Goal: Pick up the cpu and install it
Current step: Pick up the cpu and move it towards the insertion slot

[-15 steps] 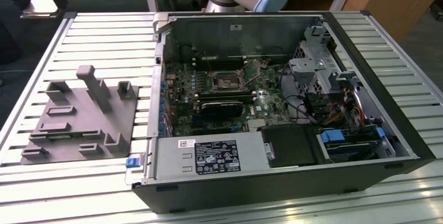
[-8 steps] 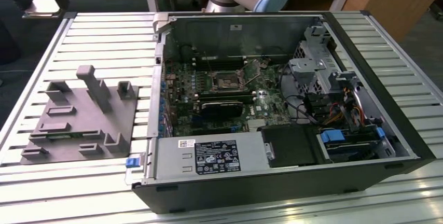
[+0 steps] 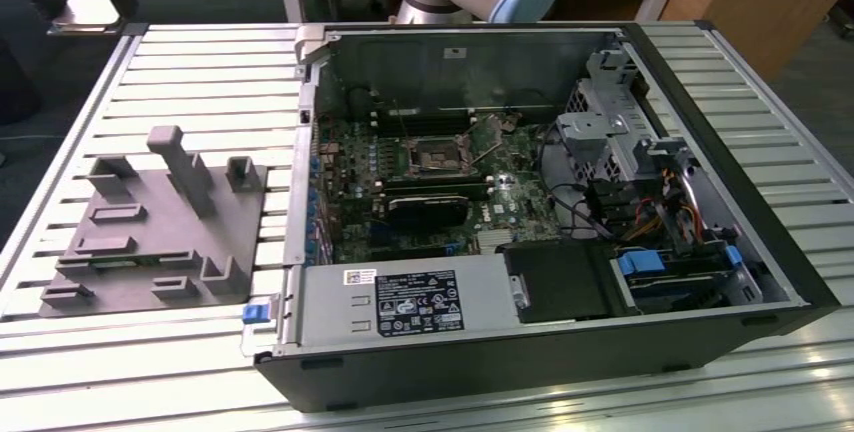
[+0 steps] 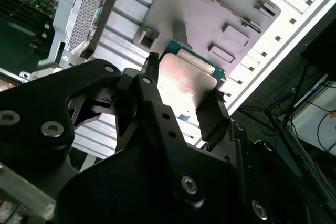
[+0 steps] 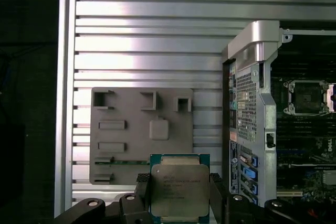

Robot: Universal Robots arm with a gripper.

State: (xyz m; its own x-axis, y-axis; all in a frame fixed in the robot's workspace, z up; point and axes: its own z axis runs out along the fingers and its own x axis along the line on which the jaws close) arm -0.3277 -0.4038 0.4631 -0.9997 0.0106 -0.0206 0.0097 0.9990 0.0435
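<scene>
- The gripper (image 5: 179, 183) is set wide around the cpu (image 5: 179, 199). One black finger (image 5: 142, 183) presses each of two opposite edges, and the silvery lid faces the first wrist view's camera.
- In the second wrist view the same hold shows from behind: the cpu (image 4: 185, 80) lies flat between the fingers, its green board edge outermost.
- The cpu is outside the open computer case (image 3: 534, 372), on the side where the grey plastic tray (image 3: 134, 242) lies on the slatted table (image 3: 200, 52). It hangs over that tray, apparently lifted clear of it.
- Inside the case, the dark metal-framed socket (image 3: 434, 155) on the motherboard holds no chip. It sits well apart from the cpu.
- By its look the chip is light, thin and stiff.
- The smooth lid likely offers little friction, so the board edges are the sound place to hold.
- The hidden underside probably carries fine contacts and should be kept from touching or scraping anything.
</scene>
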